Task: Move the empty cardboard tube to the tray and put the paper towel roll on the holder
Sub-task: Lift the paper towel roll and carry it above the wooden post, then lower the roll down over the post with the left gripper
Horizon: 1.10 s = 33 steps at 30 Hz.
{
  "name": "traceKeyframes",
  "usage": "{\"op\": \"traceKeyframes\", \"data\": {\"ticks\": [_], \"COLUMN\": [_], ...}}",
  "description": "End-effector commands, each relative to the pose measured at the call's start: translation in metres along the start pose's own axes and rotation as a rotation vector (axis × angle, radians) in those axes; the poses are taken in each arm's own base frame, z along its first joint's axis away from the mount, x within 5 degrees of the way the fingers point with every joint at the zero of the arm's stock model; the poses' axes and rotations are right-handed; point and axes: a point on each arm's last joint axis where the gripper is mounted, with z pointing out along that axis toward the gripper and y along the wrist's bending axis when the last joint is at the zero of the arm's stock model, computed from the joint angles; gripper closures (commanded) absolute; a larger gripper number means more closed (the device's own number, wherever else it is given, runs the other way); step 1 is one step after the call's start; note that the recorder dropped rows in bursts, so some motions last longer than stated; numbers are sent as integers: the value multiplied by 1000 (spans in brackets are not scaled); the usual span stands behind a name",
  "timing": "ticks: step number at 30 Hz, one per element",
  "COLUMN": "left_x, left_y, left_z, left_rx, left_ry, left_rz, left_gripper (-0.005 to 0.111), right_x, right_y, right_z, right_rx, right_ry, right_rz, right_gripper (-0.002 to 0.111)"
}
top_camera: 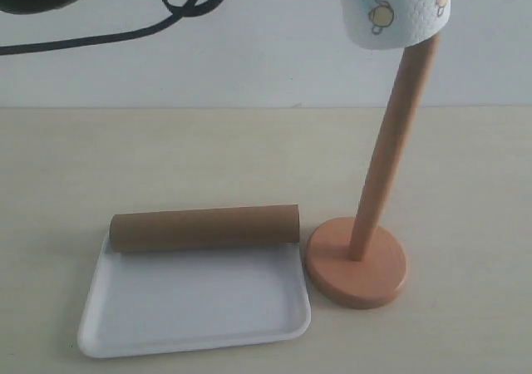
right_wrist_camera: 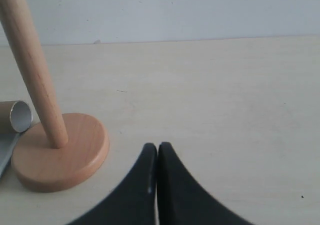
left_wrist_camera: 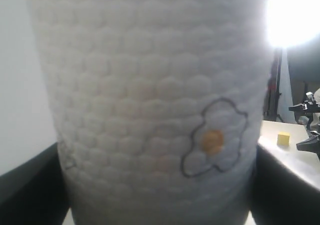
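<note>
The paper towel roll (left_wrist_camera: 150, 100) fills the left wrist view, its embossed white skin and a small yellow-centred print pressed close to the lens. The left gripper (left_wrist_camera: 160, 197) is clamped on it, with dark fingers (left_wrist_camera: 27, 190) flanking both sides. In the exterior view the roll (top_camera: 397, 8) hangs high at the top edge, held by the raised left arm. Its lower end is over the tip of the holder (top_camera: 384, 170), so the top of the dowel is hidden inside it. The dowel looks slanted in this view, while the round base rests flat on the table (top_camera: 465, 183), just beside the tray (top_camera: 191, 324). The empty cardboard tube (top_camera: 205, 228) lies on its side across the tray's far edge, one open end near the holder's base. The right gripper (right_wrist_camera: 157, 155) is held well above the table, off to the side of that base, with its jaws pressed together and nothing between them.
</note>
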Motion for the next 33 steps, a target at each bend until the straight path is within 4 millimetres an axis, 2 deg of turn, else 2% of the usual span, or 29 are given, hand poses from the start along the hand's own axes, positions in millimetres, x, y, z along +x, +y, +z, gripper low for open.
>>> {"op": "traceKeyframes", "data": {"ticks": [1, 3, 7, 13, 19, 29, 33], "left_x": [-17, -23, -15, -10, 4, 52, 70], "left_y": [-7, -7, -5, -5, -4, 8, 12], "left_z": [0, 1, 1, 1, 4, 18, 22], "left_rx": [56, 56, 27, 31, 56, 55, 73], "left_ry": [-90, -102, -16, 41, 90, 199, 240], "left_rz": [-21, -50, -17, -15, -11, -42, -6], "left_gripper": [103, 103, 103, 103, 103, 103, 103], "right_x": [-1, -1, -1, -1, -1, -1, -1], "right_y": [0, 0, 0, 0, 0, 0, 0], "right_z": [0, 0, 0, 0, 0, 0, 0], "right_rx": [5, 5, 5, 5, 5, 5, 5], "right_ry": [-13, -13, -13, -13, -13, -13, -13], "right_rz": [0, 0, 0, 0, 0, 0, 0], "right_gripper": [108, 108, 108, 108, 108, 108, 108]}}
